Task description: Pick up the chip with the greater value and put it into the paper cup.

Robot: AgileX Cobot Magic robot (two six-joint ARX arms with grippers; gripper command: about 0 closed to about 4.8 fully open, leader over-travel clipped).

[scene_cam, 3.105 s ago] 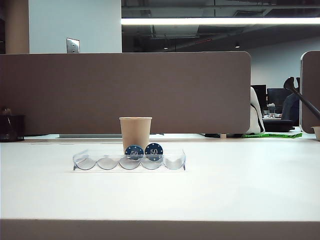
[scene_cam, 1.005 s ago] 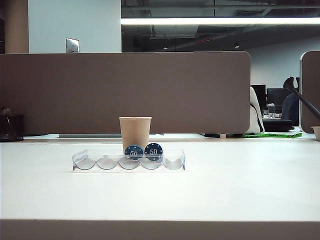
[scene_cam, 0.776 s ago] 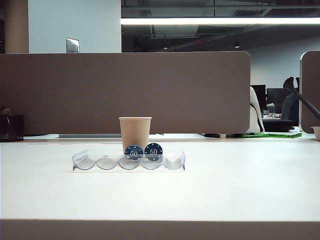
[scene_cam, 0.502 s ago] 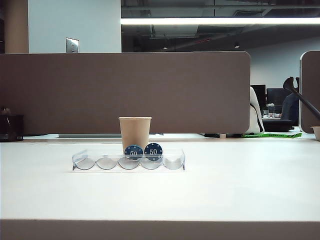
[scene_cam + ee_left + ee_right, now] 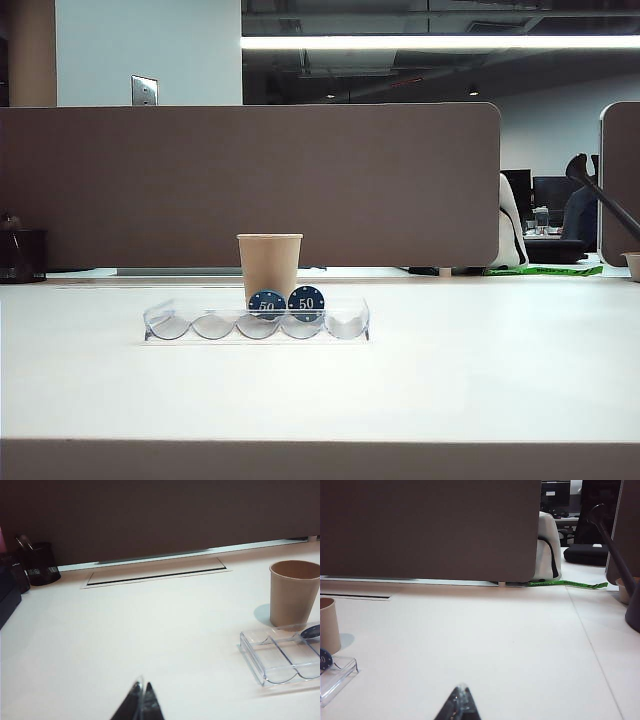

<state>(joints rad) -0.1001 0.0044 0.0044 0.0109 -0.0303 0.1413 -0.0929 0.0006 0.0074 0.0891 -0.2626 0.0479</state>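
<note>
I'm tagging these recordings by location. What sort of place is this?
Most likely an open-plan office. A brown desk partition backs the white table, monitors sit at a workstation beyond, and a mesh pen holder stands at the table's edge.

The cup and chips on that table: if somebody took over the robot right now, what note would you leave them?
Left gripper: shut, empty, low over bare table, well short of the tray.
Right gripper: shut, empty, off to the tray's other side.
Paper cup: upright just behind the tray.
Two blue 50 chips: standing on edge in the tray.
Black 100 chip: not visible in any view; the cup's inside can't be seen.
Left: confirm it's in the cup.
</note>
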